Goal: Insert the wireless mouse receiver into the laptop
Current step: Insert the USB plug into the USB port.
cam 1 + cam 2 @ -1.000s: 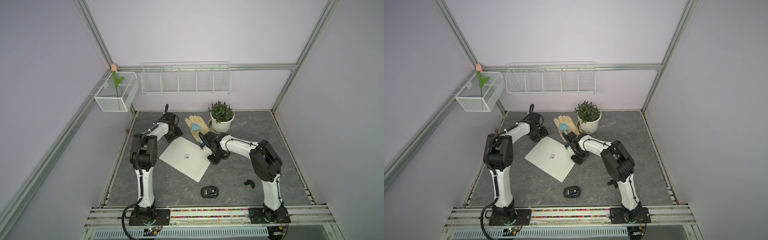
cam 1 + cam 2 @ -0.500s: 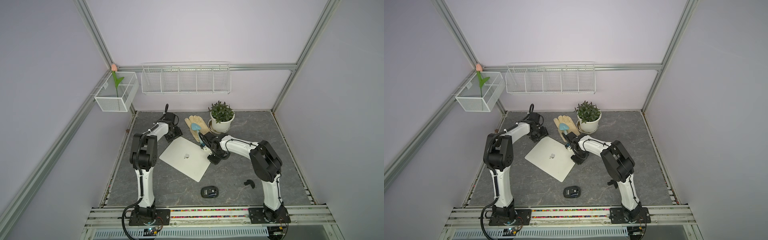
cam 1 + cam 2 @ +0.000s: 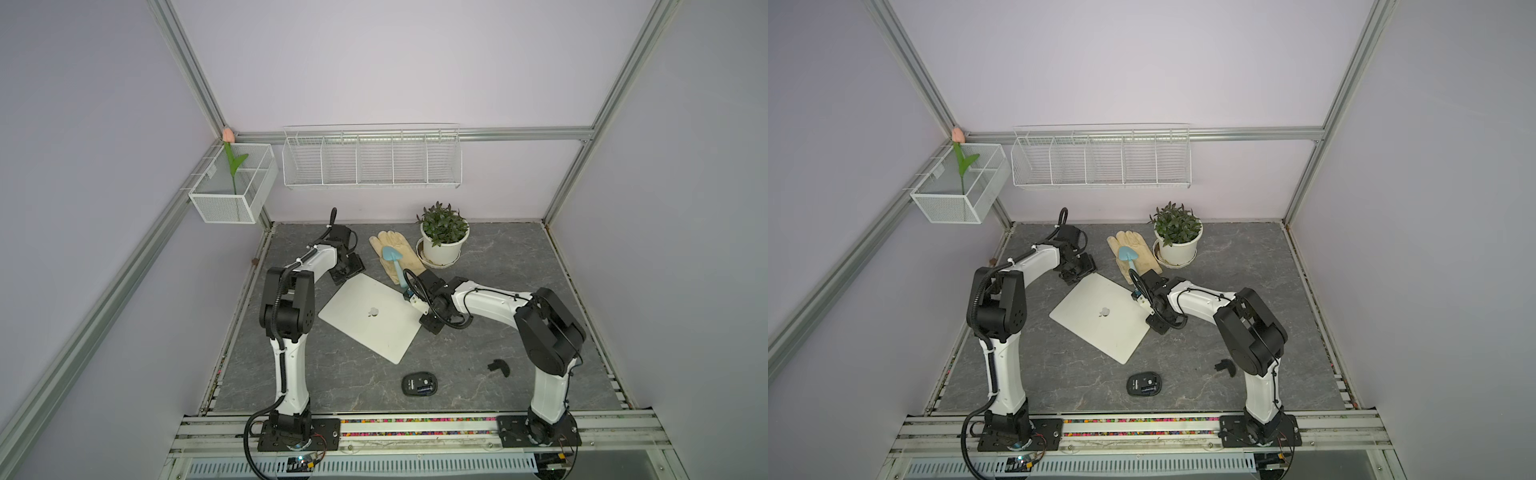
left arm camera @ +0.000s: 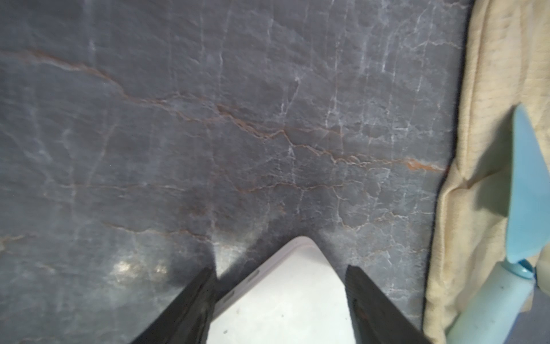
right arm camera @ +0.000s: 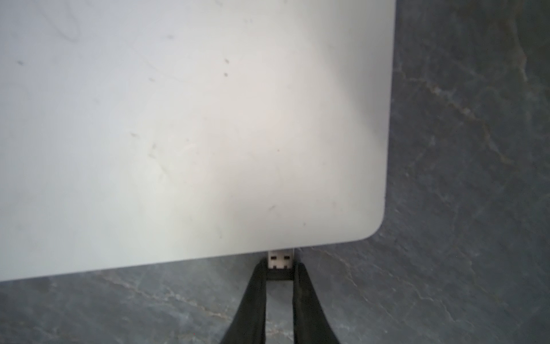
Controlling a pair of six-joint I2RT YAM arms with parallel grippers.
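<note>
- Treat the dark grey marbled worktop [image 3: 507,257] as the sliding plane: press along it, never down into it.
- Keep the thin silver-white rectangular laptop [image 3: 370,320] closed and flat where it lies, mid-worktop and set at an angle; avoid any shove that spins it.
- Use the left hand [image 4: 279,269], spread open astride the laptop's far corner, as a backstop. Contact with the edges impossible to tell.
- With the right hand [image 5: 279,271] pinched shut on the receiver's black cap, drive straight at the laptop's side edge near its corner, wrist square to that edge.
- Ignore the small black oval mouse [image 3: 419,383] and the curved black cover piece [image 3: 498,367], lying apart from each other near the front, well clear of the laptop.
- Watch the tiny silver metal receiver [image 5: 281,260]: plug tip at the laptop's edge, depth of entry hidden. Push gently and evenly; on resistance, back off and realign rather than force.
</note>
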